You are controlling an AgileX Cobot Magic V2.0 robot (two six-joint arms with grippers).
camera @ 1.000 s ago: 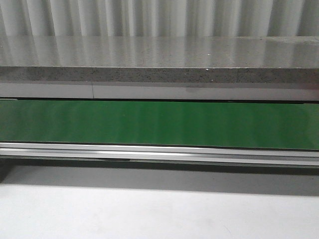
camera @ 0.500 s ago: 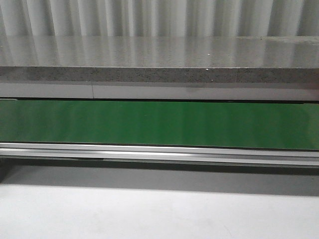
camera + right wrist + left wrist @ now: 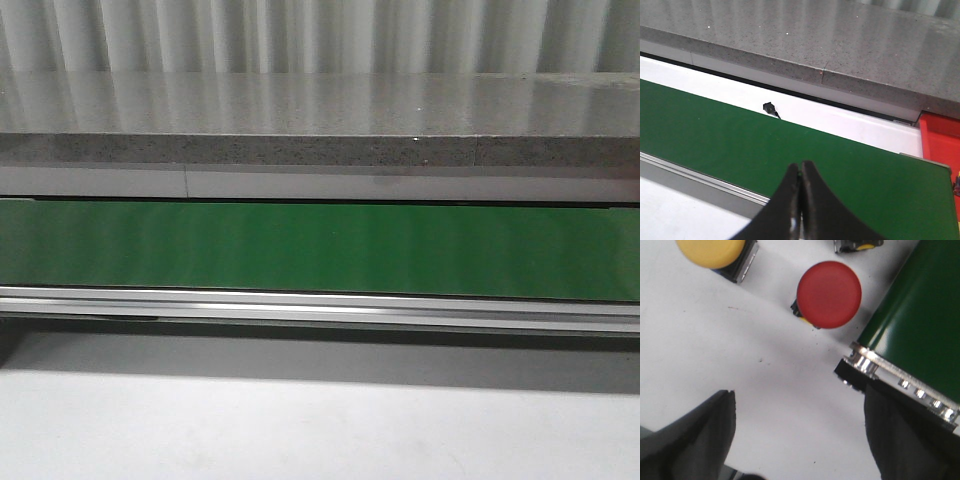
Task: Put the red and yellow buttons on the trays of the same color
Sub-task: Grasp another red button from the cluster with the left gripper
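— Left first. Which step?

— Approach, by the look of it. Left gripper [image 3: 797,440] spread wide, nothing between the dark fingers [image 3: 695,435], hanging over white table [image 3: 730,355] just short of the red button [image 3: 829,294].

— And the next move?

— Probably a descent onto that round cap, jaws straddling the square base beneath, clear of the conveyor's metal rail [image 3: 900,385] close alongside.

— Other buttons?

— Yellow button [image 3: 710,251] farther off, half cut by the frame edge; a third barely showing.

— Surfaces?

— Caps matte, smooth, domed like mushrooms. Table plain white, lightly scuffed. Green belt [image 3: 320,248] flat, faintly sheened, bare across the whole front view; speckled grey stone ledge [image 3: 320,110] behind.

— Right side?

— Right gripper [image 3: 800,200] pressed together, empty, poised above the belt. Red tray [image 3: 940,140] glimpsed past the belt's end, glossy plastic. Yellow tray: just a sliver in view.
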